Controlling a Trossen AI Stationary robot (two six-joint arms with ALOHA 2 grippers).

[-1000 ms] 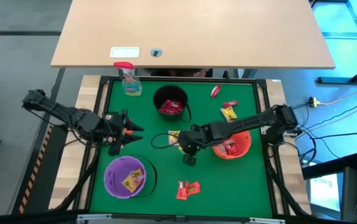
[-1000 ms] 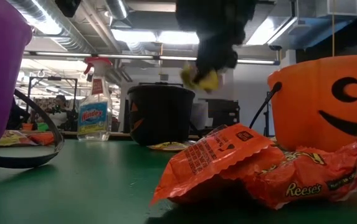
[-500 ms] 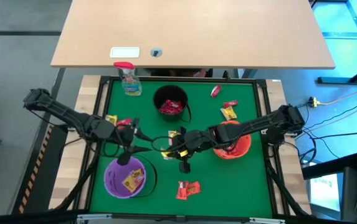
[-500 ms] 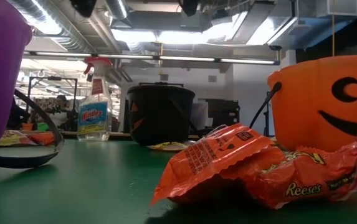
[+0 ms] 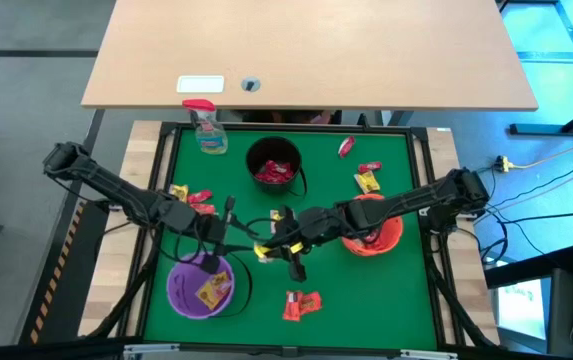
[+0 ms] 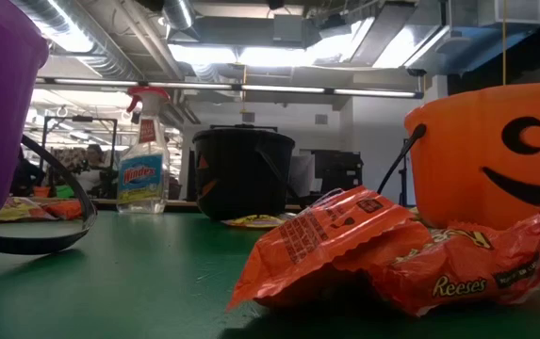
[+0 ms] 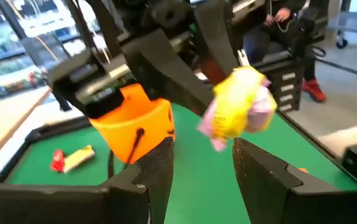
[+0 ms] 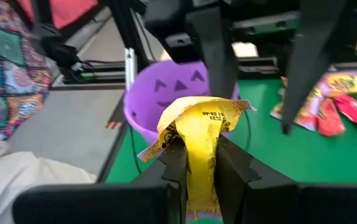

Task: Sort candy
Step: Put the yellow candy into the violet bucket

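Right gripper [image 8: 198, 163] clamps a yellow candy [image 8: 198, 127] mid-table, beside the purple bucket [image 5: 202, 284]. I see the left gripper [image 7: 202, 163] facing it, fingers apart, empty.

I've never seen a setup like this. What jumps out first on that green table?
Near the table's middle, the two dark arms meet: the right pincer is shut on a yellow candy packet, held up before the left pincer, whose fingers stand open just short of it. Three Halloween buckets ring them: purple bucket at the near left, black bucket at the back, orange bucket to the right. Close to the low camera lies a crumpled orange wrapper.
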